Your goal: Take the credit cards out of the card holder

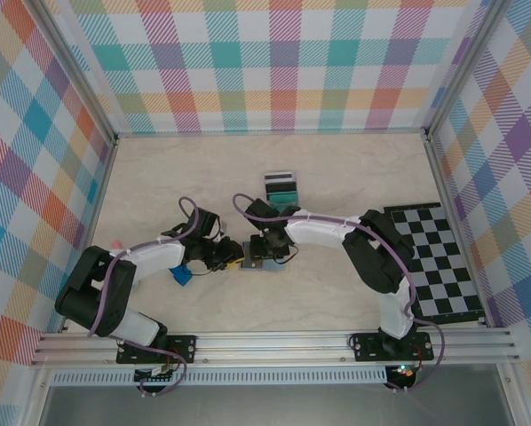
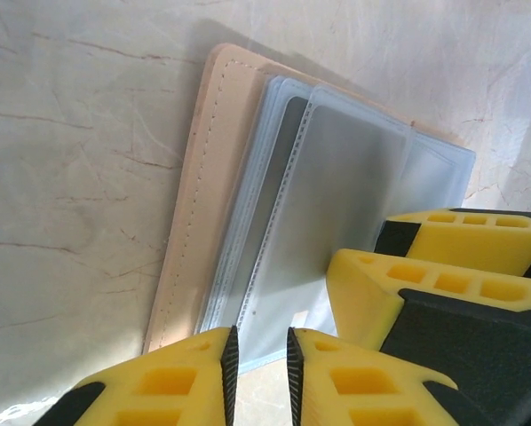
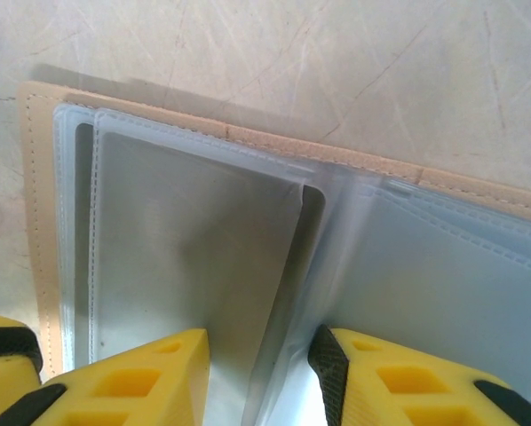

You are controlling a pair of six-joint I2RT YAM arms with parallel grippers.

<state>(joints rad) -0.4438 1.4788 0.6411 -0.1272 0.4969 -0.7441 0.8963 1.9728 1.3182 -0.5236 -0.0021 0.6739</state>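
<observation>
Tabletop (image 1: 354, 169) roomy all round — card holder (image 3: 36, 213) splayed, jaws crowding its edge.

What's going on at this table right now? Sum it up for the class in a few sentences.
Two robot arms are working on an open tan card holder mid-table. The left gripper is partly open at its left edge, while the right gripper stands open astride a clear sleeve holding what looks like a grey card. Several credit cards already lie stacked farther back.
</observation>
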